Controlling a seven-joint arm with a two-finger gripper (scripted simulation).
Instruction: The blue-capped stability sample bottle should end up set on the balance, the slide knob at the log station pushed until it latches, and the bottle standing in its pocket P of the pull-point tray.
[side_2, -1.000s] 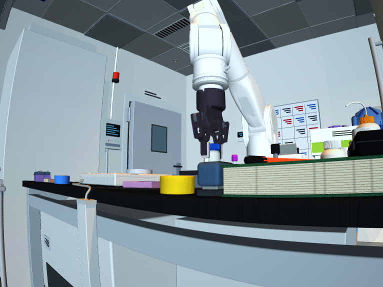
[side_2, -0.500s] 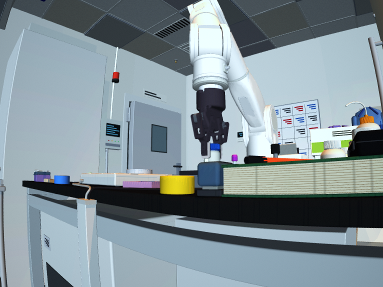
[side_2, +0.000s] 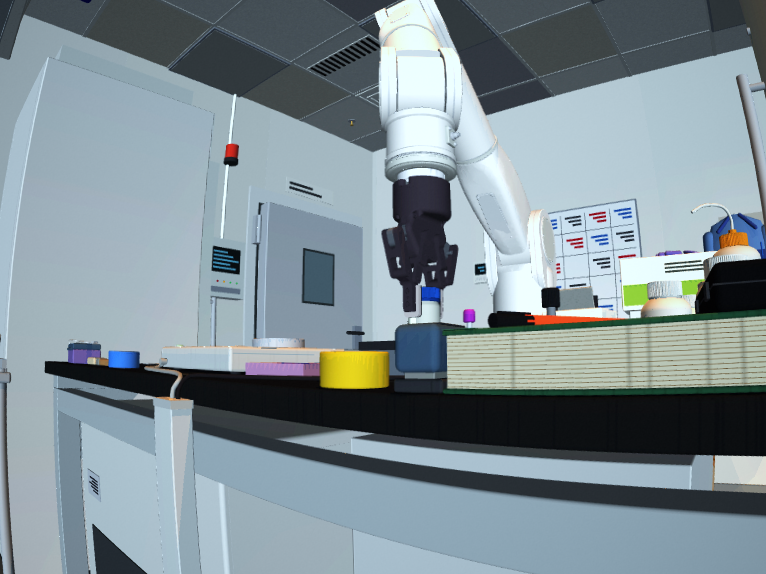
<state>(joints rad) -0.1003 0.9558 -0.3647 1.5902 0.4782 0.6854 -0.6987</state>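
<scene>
The blue-capped sample bottle (side_2: 429, 304) stands upright on a dark blue block (side_2: 421, 349) near the middle of the bench. My gripper (side_2: 423, 298) hangs straight down over it, fingers around the cap and closed, gripping the bottle. The balance (side_2: 247, 355) is a flat white unit with a round pan, to the left. A black knob on a grey block (side_2: 552, 298) stands farther back right. I cannot make out the pull-point tray's pocket from here.
A thick green-edged book (side_2: 606, 354) lies right beside the blue block. A yellow roll (side_2: 354, 369) and a pink pad (side_2: 282, 368) sit near the front edge. A small purple-topped pin (side_2: 468, 316) stands behind the bottle.
</scene>
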